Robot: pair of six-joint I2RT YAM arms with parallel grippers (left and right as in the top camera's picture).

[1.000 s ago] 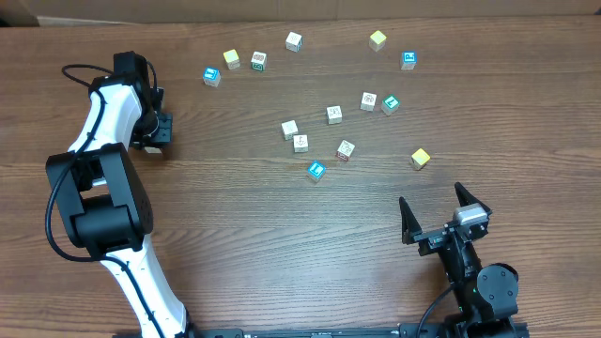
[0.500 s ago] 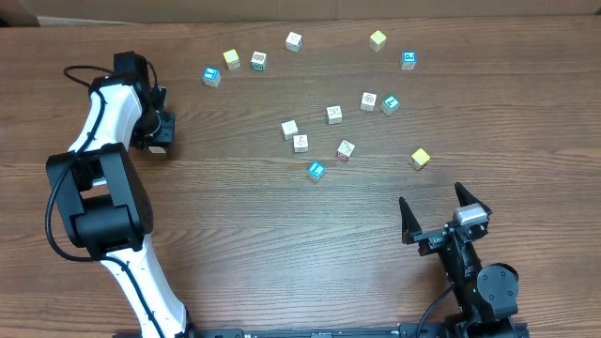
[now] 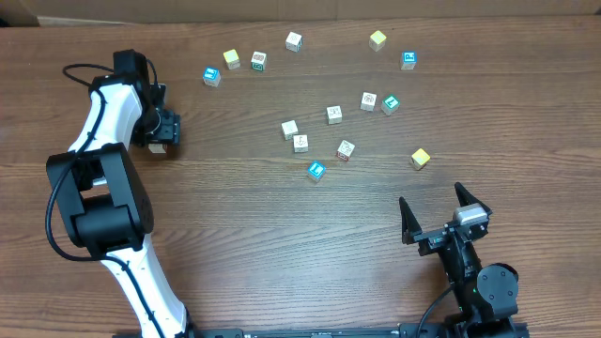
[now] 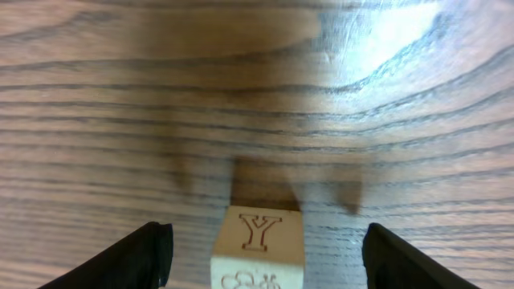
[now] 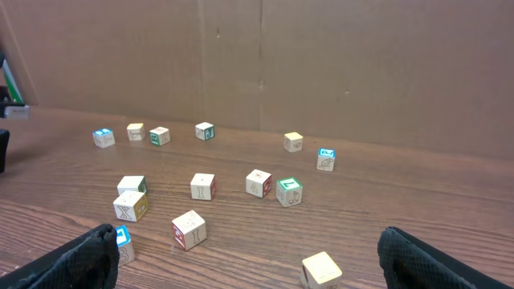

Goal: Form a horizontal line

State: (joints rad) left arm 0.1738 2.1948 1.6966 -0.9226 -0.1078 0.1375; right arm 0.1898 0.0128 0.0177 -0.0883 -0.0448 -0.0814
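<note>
Cube marked Y (image 4: 257, 245) stands on the table (image 3: 282, 235) at its left side, between the left gripper (image 4: 267, 233) fingers, clear of both. Remaining cubes (image 3: 334, 115) lie scattered, centre and far side. Right gripper (image 3: 430, 193) is spread wide and holds nothing.

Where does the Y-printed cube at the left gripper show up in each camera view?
Overhead: the Y cube is at the far left, under the left gripper.
Left wrist: bottom centre, standing on the table with a gap to each of the open fingers.
Right wrist: not in it.
Shared landmark: the wood-grain table, seen in all three views.
</note>
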